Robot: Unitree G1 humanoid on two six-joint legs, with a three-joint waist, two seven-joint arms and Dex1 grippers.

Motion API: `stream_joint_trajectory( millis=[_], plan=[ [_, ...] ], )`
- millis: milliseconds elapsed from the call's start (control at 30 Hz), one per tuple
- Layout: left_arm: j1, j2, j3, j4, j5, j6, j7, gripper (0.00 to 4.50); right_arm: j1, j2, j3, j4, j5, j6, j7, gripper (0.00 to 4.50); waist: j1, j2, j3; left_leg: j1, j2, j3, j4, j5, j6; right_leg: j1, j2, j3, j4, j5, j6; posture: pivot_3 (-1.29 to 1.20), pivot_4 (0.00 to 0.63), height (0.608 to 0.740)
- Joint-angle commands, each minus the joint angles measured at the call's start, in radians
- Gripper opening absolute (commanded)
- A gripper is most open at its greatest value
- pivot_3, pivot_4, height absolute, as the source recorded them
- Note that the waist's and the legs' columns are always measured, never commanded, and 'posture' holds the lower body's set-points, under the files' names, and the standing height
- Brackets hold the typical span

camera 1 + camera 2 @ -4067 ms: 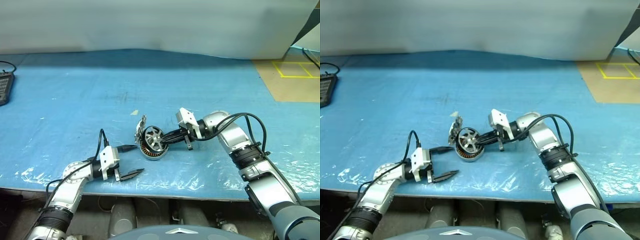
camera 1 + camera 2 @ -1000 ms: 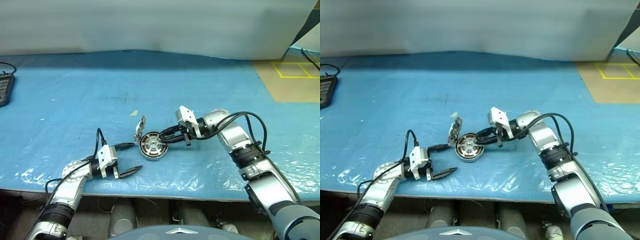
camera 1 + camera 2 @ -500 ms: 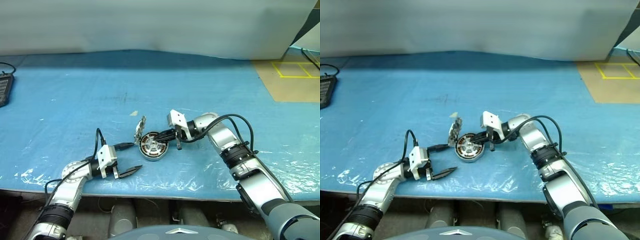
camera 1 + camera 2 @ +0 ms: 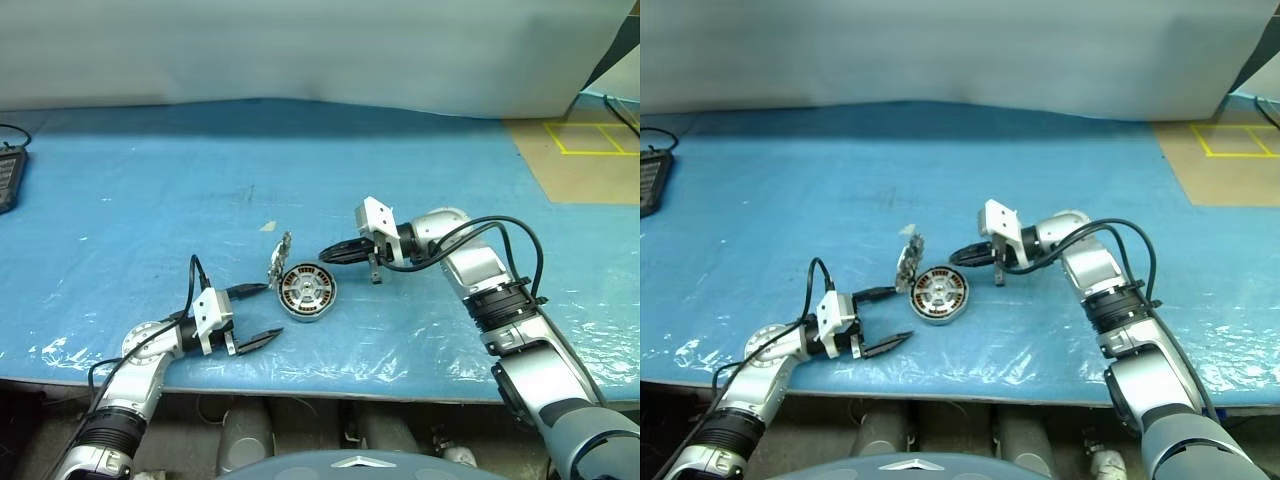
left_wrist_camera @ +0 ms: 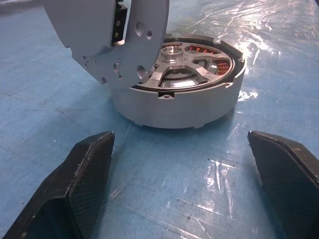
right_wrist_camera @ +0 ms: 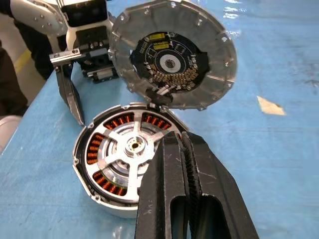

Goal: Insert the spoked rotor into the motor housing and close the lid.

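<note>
The motor housing (image 4: 307, 291) lies flat on the blue table. The spoked rotor (image 6: 130, 146) sits inside it, silver spokes up, with copper windings showing between them. The lid (image 6: 172, 59) stands open, nearly upright at the housing's far-left rim, its dark circuit face turned toward the housing. My right gripper (image 4: 328, 254) is shut with nothing in it and hovers just above and right of the housing. My left gripper (image 4: 272, 311) rests open on the table left of the housing, level with it, and its fingers (image 5: 84, 169) stay clear of the wall.
A small pale scrap (image 4: 268, 226) lies on the table behind the lid. A black device (image 4: 8, 172) sits at the far left edge. The table's front edge runs beneath my left arm. Brown tabletop with yellow tape (image 4: 590, 140) shows at the right.
My shut right gripper has lifted off the rotor and drawn back up and to the right. The rotor, tilted four seconds ago, now lies flat. The left gripper has stayed put.
</note>
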Motion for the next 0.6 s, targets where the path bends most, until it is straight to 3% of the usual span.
stream_joint_trajectory(
  millis=[33,200,300,433,567,600],
  plan=[
    [0.005,0.009,0.02,-0.01,-0.007,0.003,0.005,4.5,-0.029,-0.018,-0.011,0.0,-0.019,-0.049,-0.009,0.05,0.0,0.0,0.0,0.0,0.0,0.0,0.0,0.0,0.0,0.0,0.0,0.0,0.0,0.0,0.0,0.0,0.15,0.74],
    [0.01,0.01,0.031,-0.014,-0.01,0.006,0.013,4.5,-0.119,-0.027,-0.005,0.081,-0.093,-0.177,-0.052,0.05,-0.003,0.0,0.0,-0.001,0.0,0.0,0.0,0.0,0.0,-0.001,0.0,0.0,0.0,0.0,0.0,0.0,0.15,0.74],
    [0.015,0.01,0.035,-0.016,-0.011,0.005,0.017,4.5,-0.188,-0.036,0.001,0.144,-0.126,-0.267,-0.042,0.59,-0.002,0.0,0.0,-0.001,0.0,0.001,0.0,0.0,0.0,-0.002,0.0,0.0,0.001,0.0,0.0,0.0,0.15,0.74],
    [0.027,0.007,0.045,-0.02,-0.01,0.002,0.033,4.5,-0.306,-0.005,-0.01,0.256,-0.152,-0.349,-0.075,1.89,-0.007,0.0,0.0,-0.003,0.0,0.002,0.0,0.0,0.0,-0.003,0.0,0.0,0.001,0.0,-0.001,0.0,0.15,0.74],
    [0.043,0.002,0.054,-0.031,-0.011,0.001,0.053,4.5,-0.364,0.069,-0.04,0.294,-0.074,-0.293,-0.034,1.89,-0.016,0.0,0.0,-0.004,0.0,0.002,0.0,0.0,0.0,-0.005,0.0,0.0,0.001,0.0,-0.001,0.0,0.15,0.74],
    [0.048,0.002,0.056,-0.035,-0.011,0.001,0.058,4.5,-0.373,0.094,-0.049,0.297,-0.056,-0.262,-0.039,1.44,-0.018,0.0,0.0,-0.004,0.0,0.002,0.0,0.0,0.0,-0.005,0.0,0.0,0.001,0.0,-0.002,0.0,0.15,0.74]
  ],
)
